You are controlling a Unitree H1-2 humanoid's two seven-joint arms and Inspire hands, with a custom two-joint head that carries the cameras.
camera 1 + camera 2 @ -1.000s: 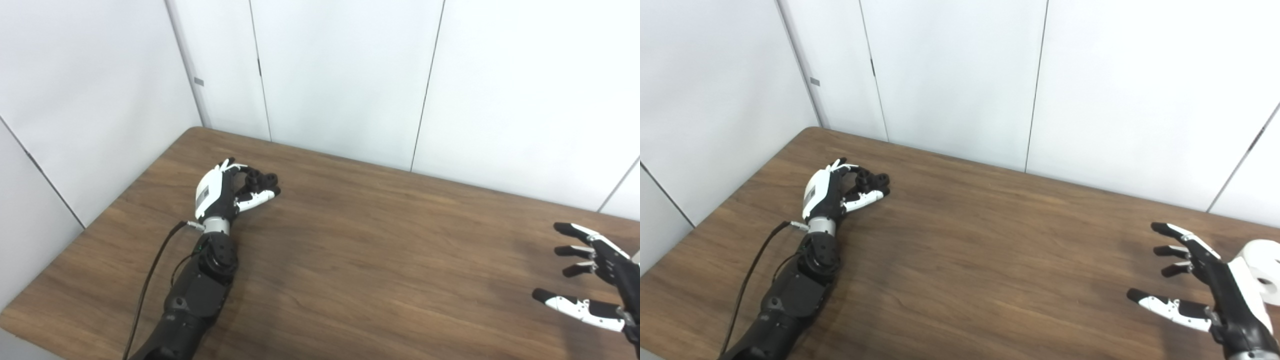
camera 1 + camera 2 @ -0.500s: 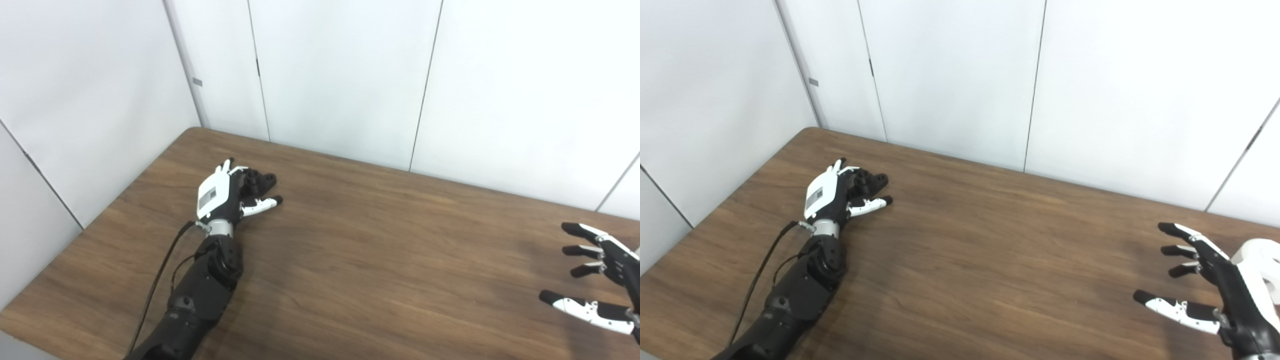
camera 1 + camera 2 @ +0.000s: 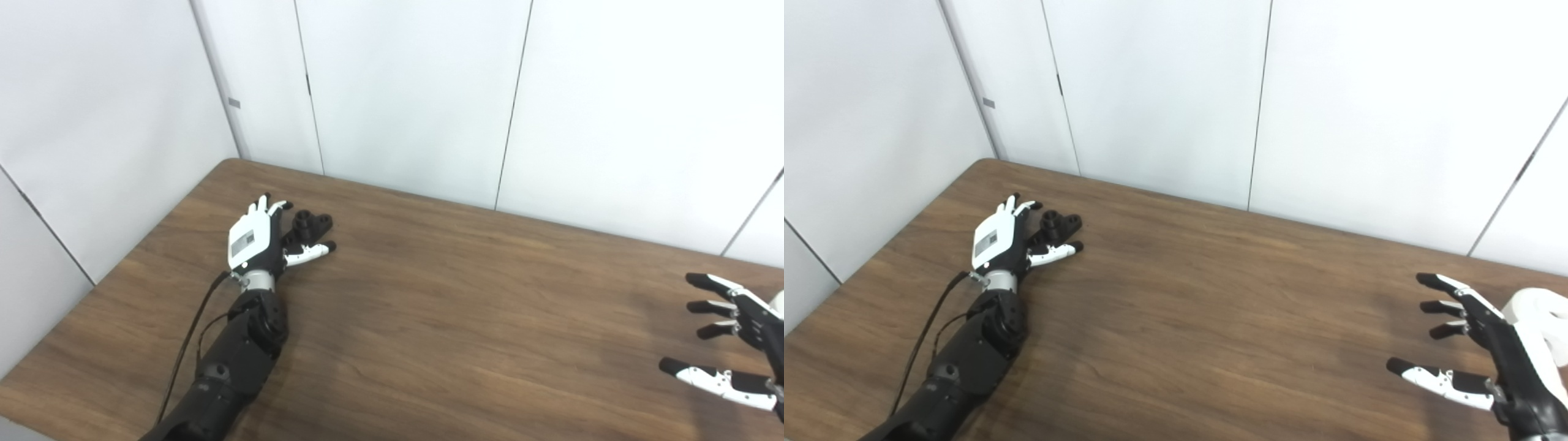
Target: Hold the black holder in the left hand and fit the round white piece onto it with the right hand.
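From my station I see the left hand (image 3: 251, 236) lying low over the far left part of the brown wooden table (image 3: 441, 318), its white back plate turned up toward the cameras. Its fingers (image 3: 264, 205) reach forward and lie fairly straight, and its white-and-black thumb (image 3: 309, 250) sticks out to the side toward the middle of the table. The black holder (image 3: 309, 223) sits on the tabletop just beside that hand, in the crook between the fingers and the thumb; I cannot tell whether the hand touches it, but the fingers are not wrapped around it, so I read this hand as holding nothing. A thin black cable (image 3: 190, 343) runs along the left forearm.

The broad middle of the table lies between the two arms, which are well apart.

At the far right, the right hand (image 3: 1488, 352) hovers above the table edge with its black-tipped fingers (image 3: 1442, 303) spread and its thumb (image 3: 1433, 376) held away below them, grasping nothing. The round white piece (image 3: 1540, 315) shows mostly in the right eye view, just behind that hand's back near the frame edge, partly cut off; I cannot tell whether it touches the hand
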